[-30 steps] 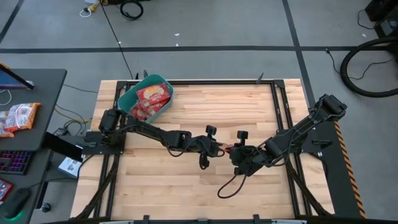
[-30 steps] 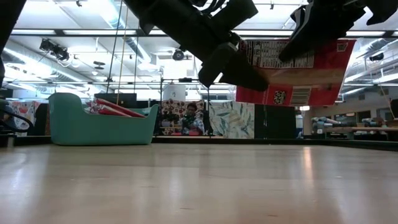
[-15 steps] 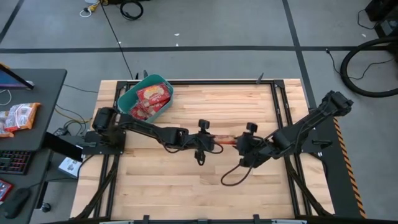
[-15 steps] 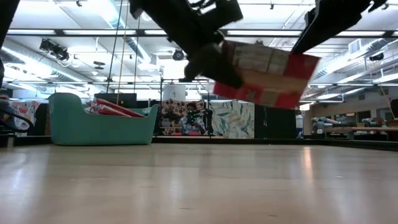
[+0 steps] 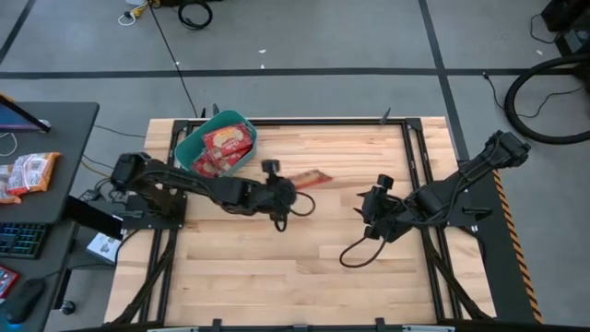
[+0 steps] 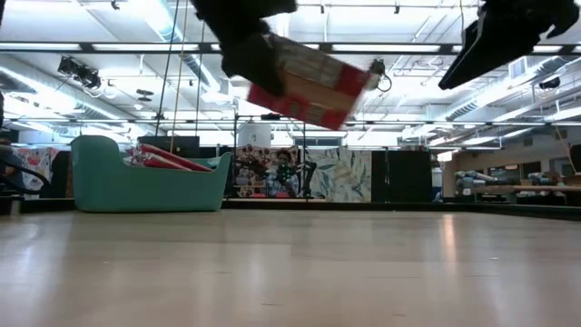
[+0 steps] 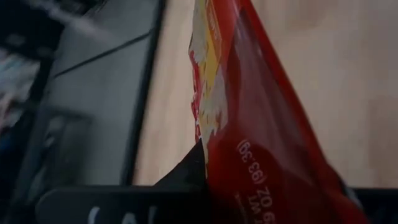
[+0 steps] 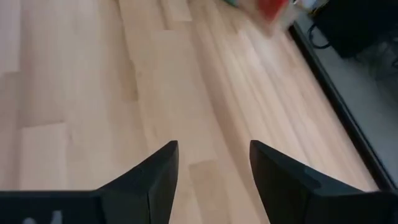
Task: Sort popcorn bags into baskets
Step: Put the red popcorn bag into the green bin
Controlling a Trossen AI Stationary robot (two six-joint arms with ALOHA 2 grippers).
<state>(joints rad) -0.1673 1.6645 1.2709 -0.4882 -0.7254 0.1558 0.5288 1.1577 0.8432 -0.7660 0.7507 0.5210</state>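
My left gripper [image 5: 289, 190] is shut on a red popcorn bag [image 5: 310, 179] above the middle of the table, a little right of the teal basket [image 5: 187, 152]. The basket stands at the far left corner with several red bags [image 5: 221, 148] lying in it. In the low view the held bag [image 6: 313, 84] hangs high and tilted, right of the basket [image 6: 136, 186]. My right gripper [image 5: 371, 208] stands open right of centre, with nothing between its fingers [image 8: 155, 177]. My left gripper pinches the bag's left end [image 6: 265, 89] between its two fingers, coming slanted downward from the table's left. One dark finger [image 7: 189, 169] lies against the bag's red face [image 7: 249, 155]. The bag sticks out toward the right, on edge and tilted, lifted clear of the table.
A black cable loop [image 5: 355, 254] hangs below my right arm over the near right of the table. Dark frame rails [image 5: 419, 157] run along the table's sides. A desk at the left [image 5: 55, 129] holds more red packets [image 5: 28, 173].
My right gripper has opened, let go of the bag and drawn back toward the table's right edge. My left gripper has carried the bag up and toward the far left, nearer the basket; the bag has tipped from hanging between both grippers to slanting out from the left one.
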